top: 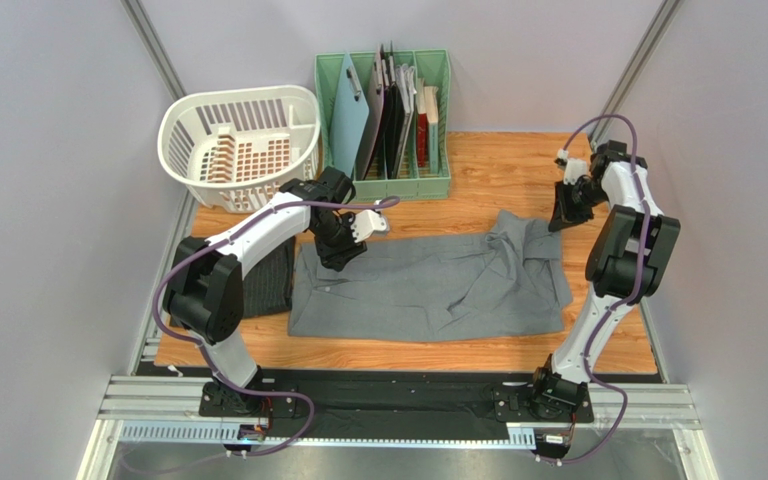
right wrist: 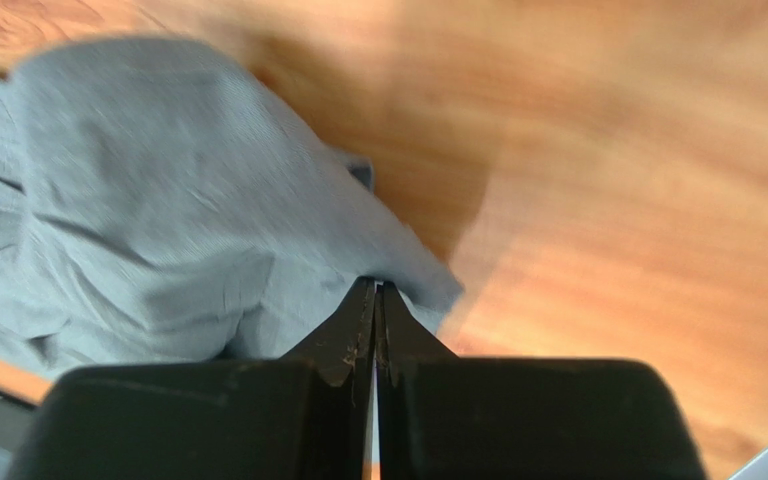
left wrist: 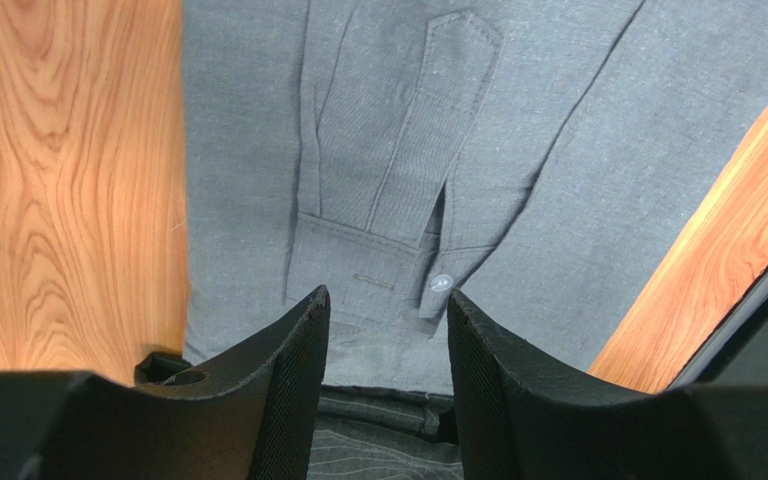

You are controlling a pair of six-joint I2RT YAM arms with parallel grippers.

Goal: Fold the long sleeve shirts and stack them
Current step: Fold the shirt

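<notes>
Grey shirt (top: 438, 285) lies spread across the middle of the wooden surface (top: 498, 170), and we see the dark shirt (top: 270, 280) folded just beside its left edge, under the left arm. Left fingers (left wrist: 293, 360) stand spread over that edge, holding nothing, a buttoned cuff (left wrist: 378, 265) showing in the gap. Over on the right, the right fingers (right wrist: 363, 325) are pressed together at the shirt's bunched far right corner; the view is blurred, so we cannot tell if any cloth is nipped. Basket (top: 241, 140) and file rack (top: 383, 120) sit at the back, left of centre.
</notes>
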